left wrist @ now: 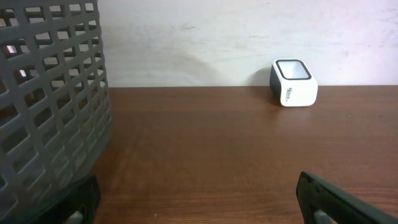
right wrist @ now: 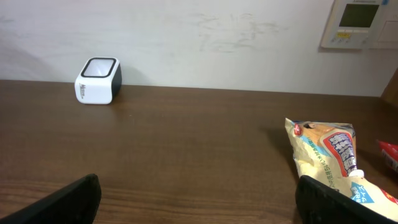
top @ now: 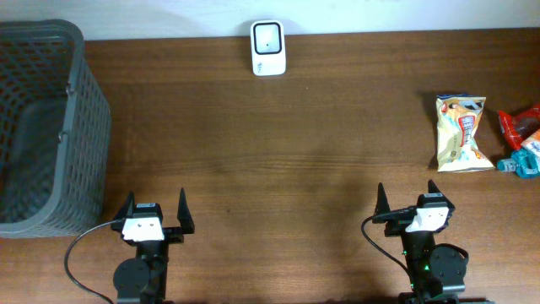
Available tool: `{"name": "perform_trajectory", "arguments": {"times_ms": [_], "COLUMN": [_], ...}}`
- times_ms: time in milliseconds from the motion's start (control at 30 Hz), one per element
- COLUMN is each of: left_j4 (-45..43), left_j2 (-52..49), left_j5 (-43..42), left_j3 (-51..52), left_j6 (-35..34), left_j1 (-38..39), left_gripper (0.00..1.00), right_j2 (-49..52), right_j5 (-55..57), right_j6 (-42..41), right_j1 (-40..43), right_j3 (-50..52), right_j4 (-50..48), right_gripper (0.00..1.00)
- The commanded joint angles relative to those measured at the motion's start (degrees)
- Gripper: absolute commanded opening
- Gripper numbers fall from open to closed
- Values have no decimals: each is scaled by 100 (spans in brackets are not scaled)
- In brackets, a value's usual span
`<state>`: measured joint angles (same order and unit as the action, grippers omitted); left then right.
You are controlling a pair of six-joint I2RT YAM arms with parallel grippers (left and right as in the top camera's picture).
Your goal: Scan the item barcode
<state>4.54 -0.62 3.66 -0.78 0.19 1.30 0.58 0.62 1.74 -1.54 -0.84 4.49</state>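
A yellow snack bag (top: 461, 133) lies flat at the right of the table; the right wrist view has it (right wrist: 329, 158) just ahead and to the right. The white barcode scanner (top: 268, 48) stands at the far middle edge, also visible as the scanner (left wrist: 293, 83) and the scanner (right wrist: 97, 80). My left gripper (top: 156, 212) rests open near the front left with nothing between its fingers. My right gripper (top: 407, 203) is open too, near the front right, below the bag and apart from it.
A dark grey mesh basket (top: 44, 127) fills the left side, close to the left gripper's left finger (left wrist: 78, 200). Red and blue packets (top: 525, 139) lie at the far right edge. A wall panel (right wrist: 360, 23) hangs behind the table.
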Motion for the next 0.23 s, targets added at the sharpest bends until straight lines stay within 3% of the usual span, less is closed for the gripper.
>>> {"name": "perform_trajectory", "arguments": {"times_ms": [0, 200], "left_j4": [7, 7], "left_j2": [33, 33], "left_j5": [7, 7], "left_j3": [26, 26], "left_j6": [-61, -61], "left_j1": [-35, -35], "left_gripper": [99, 99], "right_j2": [-39, -39], "right_j5": [9, 9], "right_j6": [-26, -26], "right_j1": [-33, -33], "right_j3": [52, 52], "right_j4": [17, 17], "right_gripper": [99, 99]}}
